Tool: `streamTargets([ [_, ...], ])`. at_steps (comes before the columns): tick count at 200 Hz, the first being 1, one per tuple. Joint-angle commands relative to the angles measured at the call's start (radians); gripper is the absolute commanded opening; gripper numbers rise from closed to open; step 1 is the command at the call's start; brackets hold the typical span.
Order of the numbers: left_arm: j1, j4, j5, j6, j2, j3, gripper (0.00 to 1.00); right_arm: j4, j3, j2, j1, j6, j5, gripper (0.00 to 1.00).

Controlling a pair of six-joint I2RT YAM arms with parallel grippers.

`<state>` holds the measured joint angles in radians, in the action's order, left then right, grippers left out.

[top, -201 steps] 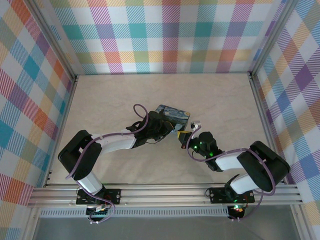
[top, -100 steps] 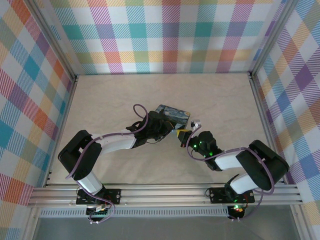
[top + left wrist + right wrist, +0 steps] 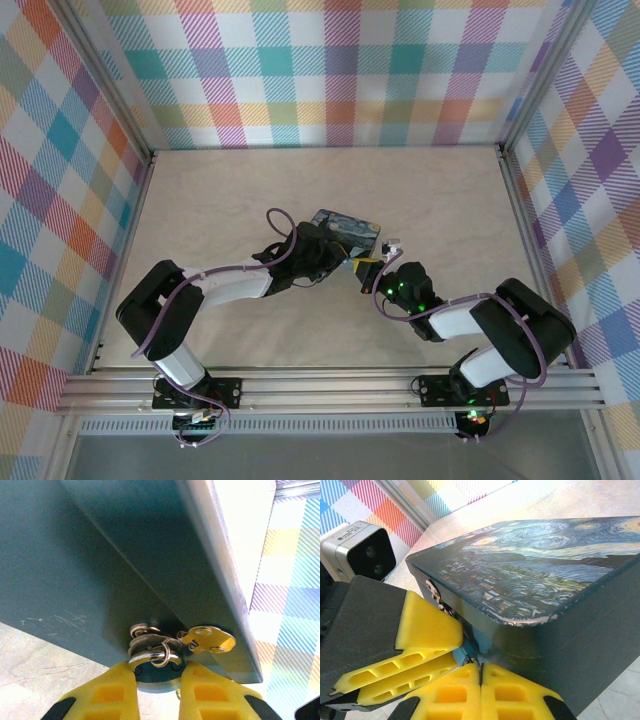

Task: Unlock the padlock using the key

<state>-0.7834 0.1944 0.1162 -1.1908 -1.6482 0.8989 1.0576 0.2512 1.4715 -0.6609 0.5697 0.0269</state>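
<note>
Left wrist view: the left gripper (image 3: 157,682) is clamped on the padlock (image 3: 156,669) at six o'clock, below the tin (image 3: 100,555) hasp (image 3: 207,640), probably to steady it for the key. The right gripper (image 3: 480,690), at the tin's five o'clock, has its fingers pressed together. I cannot tell whether they hold a key.

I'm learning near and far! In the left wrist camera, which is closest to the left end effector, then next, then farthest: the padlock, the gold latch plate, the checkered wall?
1. The padlock: right between the fingers of the left end effector.
2. The gold latch plate: just above, to the right.
3. The checkered wall: far behind, at the right edge.
</note>
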Motion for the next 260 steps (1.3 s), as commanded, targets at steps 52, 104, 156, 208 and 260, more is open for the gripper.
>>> streamTargets([
  [52,-0.020,0.054,-0.007,-0.018,0.034,-0.001,0.18,0.070,0.006,0.025,0.006,0.019,0.000,0.00],
  [104,-0.020,0.057,-0.009,-0.023,0.043,0.000,0.18,0.097,0.014,0.076,0.006,0.022,-0.024,0.00],
  [156,-0.019,0.055,-0.016,-0.020,0.050,-0.002,0.18,0.140,0.002,0.121,0.006,0.030,-0.035,0.00],
  [208,-0.019,0.040,-0.026,-0.014,0.056,-0.004,0.18,0.085,-0.021,0.030,0.007,0.013,0.005,0.00],
  [260,-0.019,0.039,-0.024,-0.015,0.056,-0.002,0.18,0.099,-0.027,0.008,0.007,0.024,0.000,0.00],
])
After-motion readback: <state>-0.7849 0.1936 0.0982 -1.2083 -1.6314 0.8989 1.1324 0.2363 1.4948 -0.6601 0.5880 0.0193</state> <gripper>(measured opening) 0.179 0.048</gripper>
